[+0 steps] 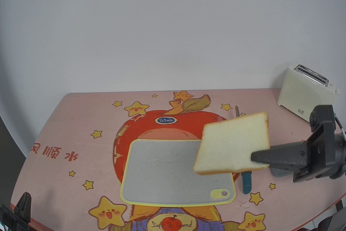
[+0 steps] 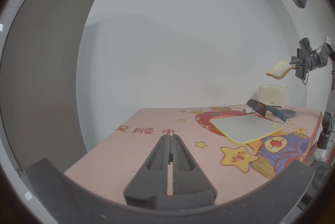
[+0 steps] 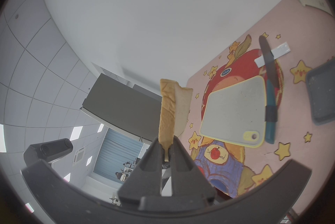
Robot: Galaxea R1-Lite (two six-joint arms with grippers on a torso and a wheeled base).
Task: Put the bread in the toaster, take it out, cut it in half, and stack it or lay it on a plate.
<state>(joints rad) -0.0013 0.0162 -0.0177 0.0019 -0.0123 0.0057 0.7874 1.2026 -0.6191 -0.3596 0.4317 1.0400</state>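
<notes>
Your right gripper [image 1: 259, 156] pinching a bread slice [image 1: 232, 145] aloft, your left gripper [image 2: 171, 137] pressed together, toaster [image 1: 304, 93] back right.

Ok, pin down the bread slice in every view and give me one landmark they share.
Head view: the bread slice hangs over the right edge of the cutting board, pinched by the right gripper.
Left wrist view: the bread slice is far off, aloft at the right gripper.
Right wrist view: the bread slice stands edge-on in the right gripper.
Shared landmark: the cutting board.
</notes>
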